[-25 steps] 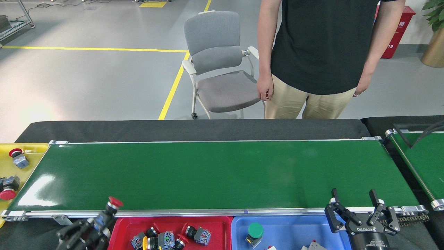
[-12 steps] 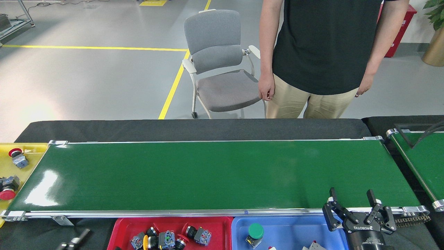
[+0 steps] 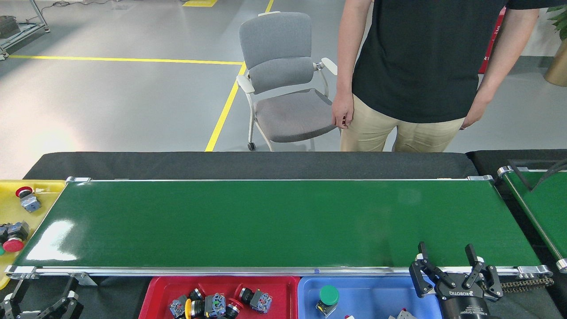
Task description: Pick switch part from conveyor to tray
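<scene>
At the far left a yellow tray (image 3: 31, 188) is running off the frame edge, carrying red-capped switch parts (image 3: 14, 235), some of them cropped. Low in the left corner the left gripper (image 3: 42, 301) is showing only its dark fingertips, spread apart with nothing between them; the rest is lying below the frame. The conveyor (image 3: 274, 221) is stretching across the middle, its belt bare and glaring at the left end. Below its near rail a red tray (image 3: 155, 290) is holding a cluster of switch parts (image 3: 221, 303), half cut off by the bottom edge. Just beside it, a blue tray (image 3: 372, 290) is holding a green-capped switch (image 3: 327, 299); other pieces there are too cropped to identify. The right gripper (image 3: 447, 266) is hovering over the rail, fingers parted and empty. Behind the table, a grey chair (image 3: 283, 75) and a person (image 3: 416, 66) are standing, the person cut off above the chest. A second green belt (image 3: 542, 204) is showing only partly.
</scene>
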Robot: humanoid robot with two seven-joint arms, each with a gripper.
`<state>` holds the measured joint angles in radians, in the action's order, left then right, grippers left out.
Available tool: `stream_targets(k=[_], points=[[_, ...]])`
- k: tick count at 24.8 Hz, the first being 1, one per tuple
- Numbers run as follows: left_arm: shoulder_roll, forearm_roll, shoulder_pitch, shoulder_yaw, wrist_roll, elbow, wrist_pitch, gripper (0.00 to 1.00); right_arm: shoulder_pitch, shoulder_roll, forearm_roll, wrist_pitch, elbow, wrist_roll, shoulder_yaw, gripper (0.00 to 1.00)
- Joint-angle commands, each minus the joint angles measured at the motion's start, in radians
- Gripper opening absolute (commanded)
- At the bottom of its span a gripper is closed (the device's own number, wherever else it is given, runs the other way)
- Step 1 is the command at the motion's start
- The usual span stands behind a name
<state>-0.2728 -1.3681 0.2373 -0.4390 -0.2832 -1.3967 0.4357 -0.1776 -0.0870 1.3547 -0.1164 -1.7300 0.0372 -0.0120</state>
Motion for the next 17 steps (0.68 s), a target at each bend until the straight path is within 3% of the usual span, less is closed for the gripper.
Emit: stream_targets(k=[1,9,13,17], points=[[-0.011,0.006,0.005,-0.006,-0.008,-0.008,0.003,1.0,0.004,0.0,-0.002,0.007,-0.016,0.004,-0.002,0.99],[-0.019,0.007,0.017,-0.006,-0.008,-0.008,0.005,1.0,0.003,0.0,-0.002,0.011,-0.033,0.004,-0.002,0.99],[-0.019,0.009,0.031,-0.013,-0.01,-0.005,0.003,1.0,-0.059,0.029,-0.003,0.017,-0.04,0.012,0.0,0.99],[-0.019,0.007,0.036,-0.023,-0.01,-0.002,0.003,1.0,-0.114,0.05,-0.006,0.113,-0.04,0.015,-0.008,0.99]])
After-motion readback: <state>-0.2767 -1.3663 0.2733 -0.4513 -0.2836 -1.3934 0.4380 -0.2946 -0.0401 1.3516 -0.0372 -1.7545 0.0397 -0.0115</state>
